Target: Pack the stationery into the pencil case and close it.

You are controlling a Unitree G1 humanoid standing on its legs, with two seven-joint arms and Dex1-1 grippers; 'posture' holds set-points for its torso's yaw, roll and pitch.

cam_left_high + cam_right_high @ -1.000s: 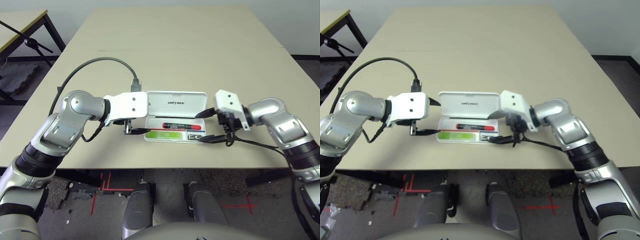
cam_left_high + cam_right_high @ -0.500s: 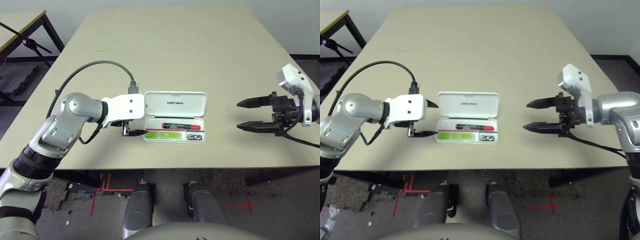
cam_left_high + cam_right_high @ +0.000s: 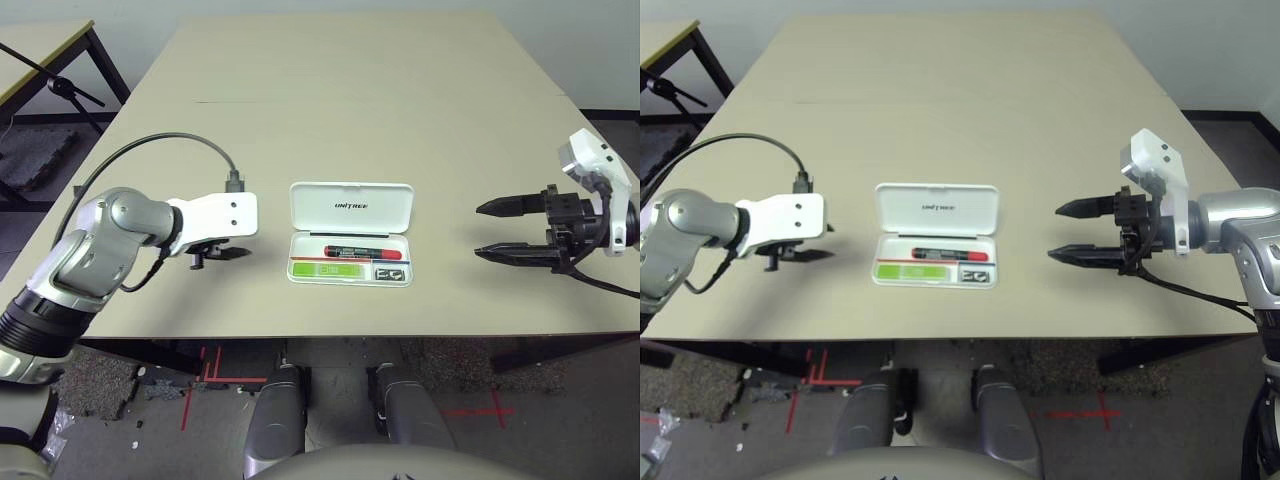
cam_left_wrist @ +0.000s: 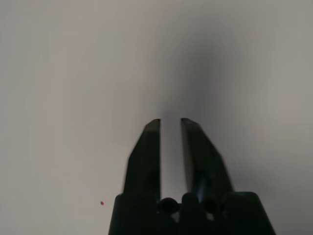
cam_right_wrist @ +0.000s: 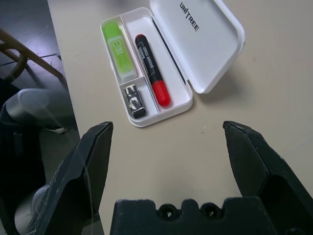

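Right gripper [image 3: 477, 230], wide apart, right of white UNITREE pencil case [image 3: 291, 262]; left gripper [image 4: 170, 119], narrowly parted, left of it. Lid [image 3: 350, 216]: raised; best swung over evenly, clearing red marker [image 3: 362, 252].

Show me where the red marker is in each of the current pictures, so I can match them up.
Left eye view: inside the open case, just below the middle; red marker.
Right eye view: inside the case, slightly left of centre, red marker.
Left wrist view: not in it.
Right wrist view: upper middle, slanting, the red marker beside the green highlighter.
Landmark in both eye views and the right wrist view: the raised white lid.
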